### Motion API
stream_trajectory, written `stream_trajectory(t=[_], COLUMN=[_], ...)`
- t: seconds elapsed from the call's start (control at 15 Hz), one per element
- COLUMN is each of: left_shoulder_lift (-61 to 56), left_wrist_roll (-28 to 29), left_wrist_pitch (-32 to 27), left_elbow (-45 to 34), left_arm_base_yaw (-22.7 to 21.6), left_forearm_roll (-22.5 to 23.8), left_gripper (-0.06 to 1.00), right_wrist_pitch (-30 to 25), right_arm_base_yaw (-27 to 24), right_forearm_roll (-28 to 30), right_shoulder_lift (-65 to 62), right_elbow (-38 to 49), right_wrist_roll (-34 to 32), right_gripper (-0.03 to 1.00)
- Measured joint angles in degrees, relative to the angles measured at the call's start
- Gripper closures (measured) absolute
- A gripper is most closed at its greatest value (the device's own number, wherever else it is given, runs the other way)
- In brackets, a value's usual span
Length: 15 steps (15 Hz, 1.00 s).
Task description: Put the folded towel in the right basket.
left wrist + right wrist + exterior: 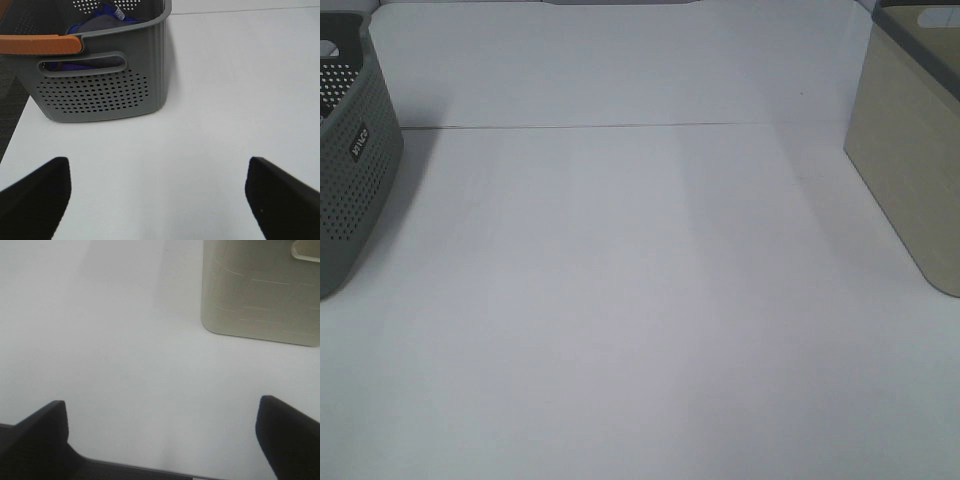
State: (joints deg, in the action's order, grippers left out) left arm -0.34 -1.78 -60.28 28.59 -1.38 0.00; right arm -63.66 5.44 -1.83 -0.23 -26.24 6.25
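No dark reddish-brown folded towel shows plainly in any view. The right basket (910,150), a beige solid-walled bin with a dark grey rim, stands at the table's right edge; it also shows in the right wrist view (260,290). My left gripper (157,200) is open and empty, well above the table in front of the grey perforated basket (100,90). My right gripper (162,440) is open and empty over bare table, short of the beige bin. Neither gripper shows in the exterior high view.
The grey perforated basket (350,170) stands at the table's left edge. It has an orange handle (40,45) and holds a blue-purple cloth (82,27) and a dull greyish cloth with a small white tag (102,22). The white table (640,300) lies between the baskets.
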Motion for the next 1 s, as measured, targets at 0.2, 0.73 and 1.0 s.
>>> stream_trajectory(t=[0.2, 0.73, 1.0], left_shoulder_lift=[0.00, 0.00, 0.00], left_wrist_roll=[0.00, 0.00, 0.00], left_wrist_pitch=[0.00, 0.00, 0.00], left_elbow=[0.00, 0.00, 0.00], left_arm_base_yaw=[0.00, 0.00, 0.00], left_forearm_roll=[0.00, 0.00, 0.00], left_gripper=[0.06, 0.06, 0.06], right_wrist_pitch=[0.00, 0.00, 0.00], right_arm_base_yaw=[0.00, 0.00, -2.41], right_forearm_roll=[0.00, 0.00, -0.17], right_shoulder_lift=[0.00, 0.00, 0.00], right_elbow=[0.00, 0.00, 0.00], right_wrist_roll=[0.00, 0.00, 0.00], right_gripper=[-0.01, -0.01, -0.01])
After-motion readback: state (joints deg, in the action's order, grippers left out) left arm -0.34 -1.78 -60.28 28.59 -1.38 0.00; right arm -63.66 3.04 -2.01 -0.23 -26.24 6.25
